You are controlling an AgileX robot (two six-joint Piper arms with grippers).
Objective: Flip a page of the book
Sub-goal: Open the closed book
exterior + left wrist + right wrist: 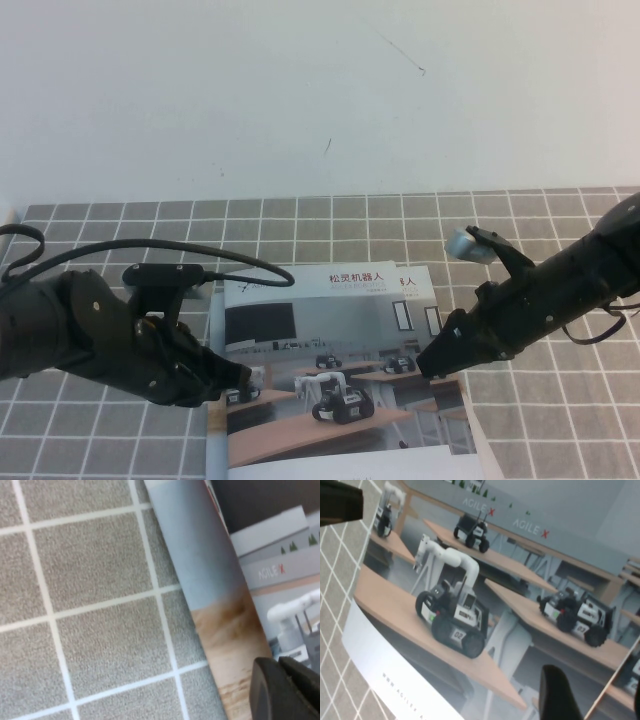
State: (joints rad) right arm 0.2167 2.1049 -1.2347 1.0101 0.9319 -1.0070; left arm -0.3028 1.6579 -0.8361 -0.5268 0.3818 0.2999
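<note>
My right claw (pixel 432 362) is wide apart over the book's (pixel 345 400) right edge. Its page (pixel 330 340) says AGILE X. My left claw (pixel 240 382) sits at the left edge; it is not apart.

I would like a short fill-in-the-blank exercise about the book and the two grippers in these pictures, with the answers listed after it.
1. The book lies closed, its ____ facing up.
2. The left gripper is at the book's ____ edge.
3. The right gripper, jaws open, is at the book's ____ edge.
4. The book lies on a grey mat with a pattern of white ____.

Answers: cover; left; right; lines
</note>
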